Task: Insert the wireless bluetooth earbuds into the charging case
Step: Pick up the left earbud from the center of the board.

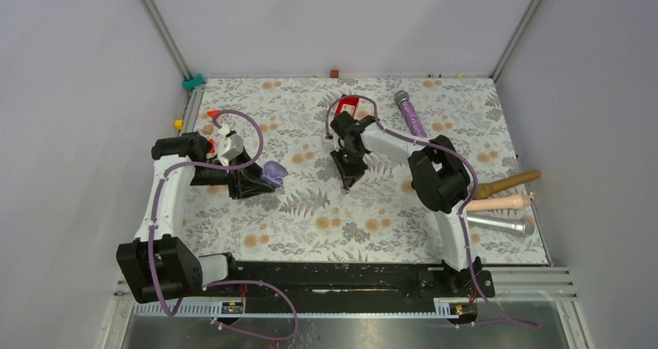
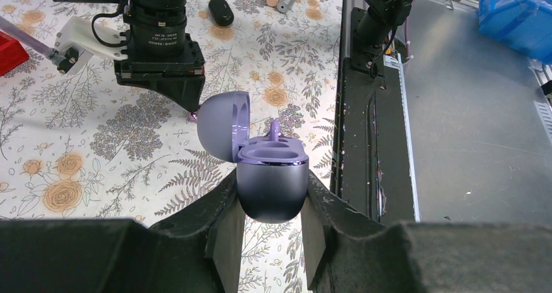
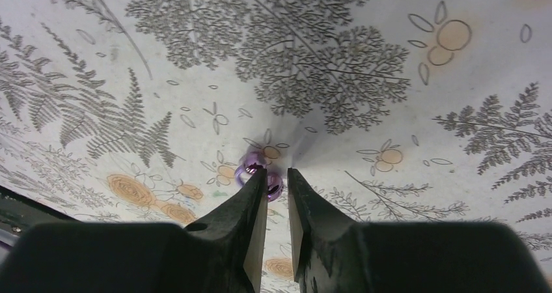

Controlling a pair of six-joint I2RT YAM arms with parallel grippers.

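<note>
My left gripper (image 2: 271, 183) is shut on the lower half of the lavender-grey charging case (image 2: 271, 195), holding it off the table with its lid (image 2: 224, 124) swung open to the left. A small purple stem (image 2: 275, 130) stands up from one of its wells. My right gripper (image 3: 276, 174) points down at the floral table, its fingers a narrow gap apart. A glossy purple earbud (image 3: 252, 165) lies at its tips, mostly left of the left finger (image 3: 250, 208), with a small part inside the gap. In the top view the right gripper (image 1: 347, 180) stands right of the case (image 1: 274, 171).
A purple glitter microphone (image 1: 410, 115) lies at the back right and a red item (image 1: 347, 105) behind the right arm. Several handles (image 1: 504, 202) lie at the right edge. A black oval object (image 2: 221, 11) rests on the cloth. The black base rail (image 1: 349, 275) runs along the near edge.
</note>
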